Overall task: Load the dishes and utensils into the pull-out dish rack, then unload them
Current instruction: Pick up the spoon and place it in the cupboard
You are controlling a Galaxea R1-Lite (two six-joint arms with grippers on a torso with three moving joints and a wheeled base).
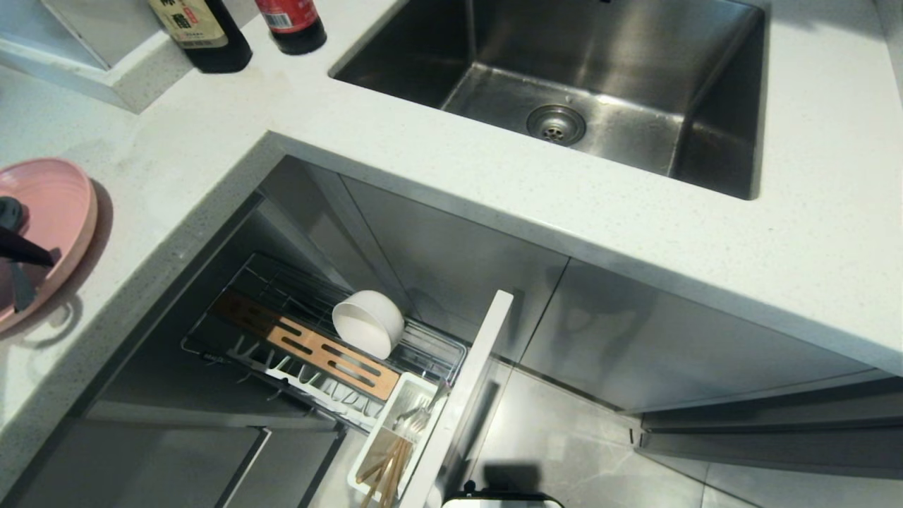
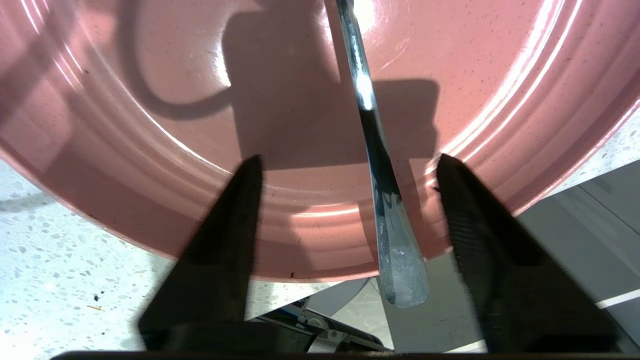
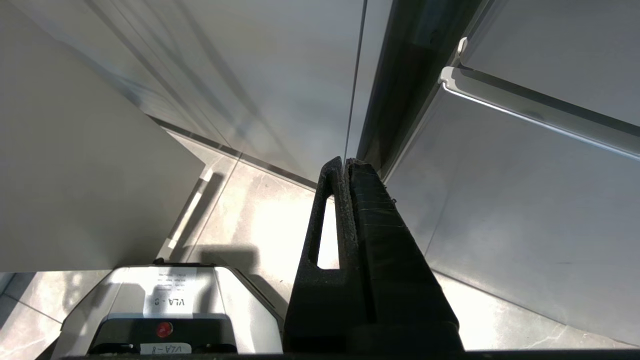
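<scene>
The left pincer hangs released over the pink plate, its dark fingers spread on either side of the grey spoon, which lies across the plate with its handle end past the rim. In the head view the plate sits at the left edge on the white tabletop. Lower centre, the pull-out dish rack holds the cream bowl and, in its white cup, the chopsticks. The right pincer is clenched near the floor.
</scene>
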